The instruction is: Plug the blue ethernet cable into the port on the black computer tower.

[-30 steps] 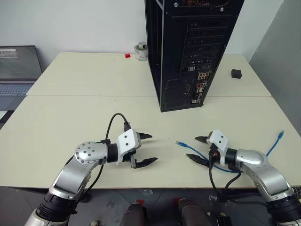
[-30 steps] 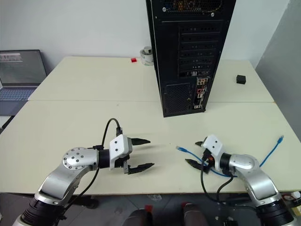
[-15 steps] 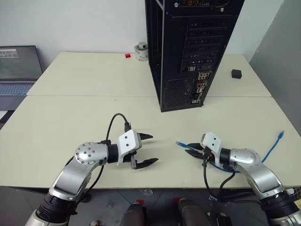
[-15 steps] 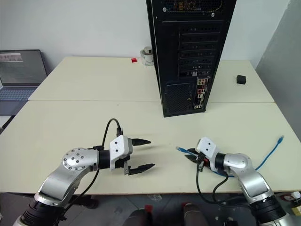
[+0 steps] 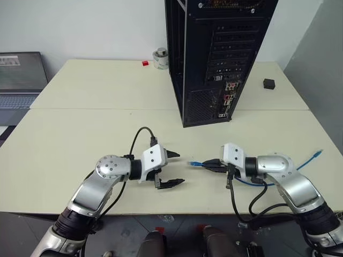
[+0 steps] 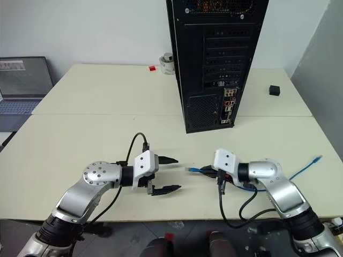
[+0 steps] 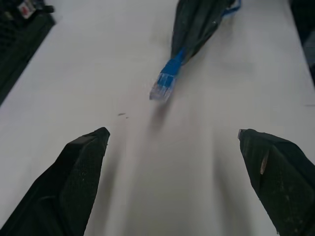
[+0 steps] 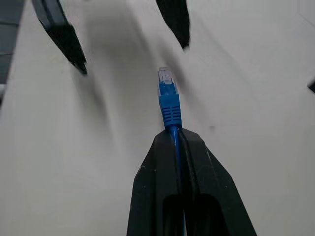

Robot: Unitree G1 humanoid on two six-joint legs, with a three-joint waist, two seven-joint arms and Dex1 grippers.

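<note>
Cream table (image 5: 80,128) | right fingers (image 5: 210,165) pinching blue ethernet cable (image 8: 170,105) — plug jutting past tips | left fingers (image 5: 175,169) spread, plug between both hands

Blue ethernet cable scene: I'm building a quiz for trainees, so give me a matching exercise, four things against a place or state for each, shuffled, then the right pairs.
Things:
1. blue ethernet cable
2. left gripper
3. black computer tower
4. grey laptop

Places or states:
A. beyond the table's far left edge
B. jaws wide apart, holding nothing
C. pinched near its plug by the right gripper
D. upright at the back of the table

Pairs: 1-C, 2-B, 3-D, 4-A
</note>
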